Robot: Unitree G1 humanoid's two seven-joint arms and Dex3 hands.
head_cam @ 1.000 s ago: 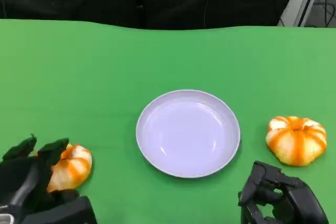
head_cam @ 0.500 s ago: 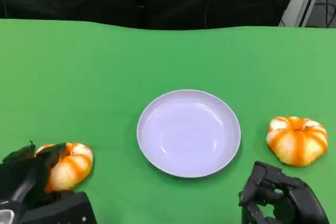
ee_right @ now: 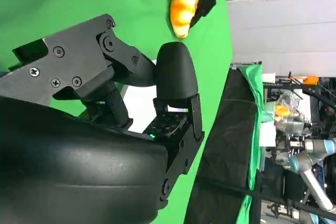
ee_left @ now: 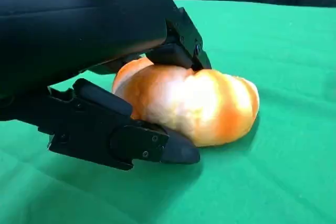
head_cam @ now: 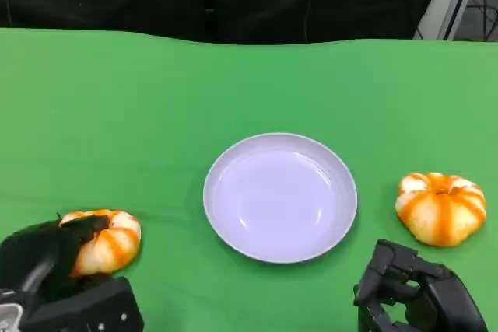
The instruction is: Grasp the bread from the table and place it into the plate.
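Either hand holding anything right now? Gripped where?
The left hand is still closing on the bread, not yet gripping it, across its near end, fingers above and below; it sits on the table. The right hand holds nothing.

Open green table stretches across the upper half of the head view and between the bread at lower left and the plate at centre, leaving a bare lane from one to the other. A second bread sits right of the plate, apart from its rim, with the right hand low in the lower right corner.
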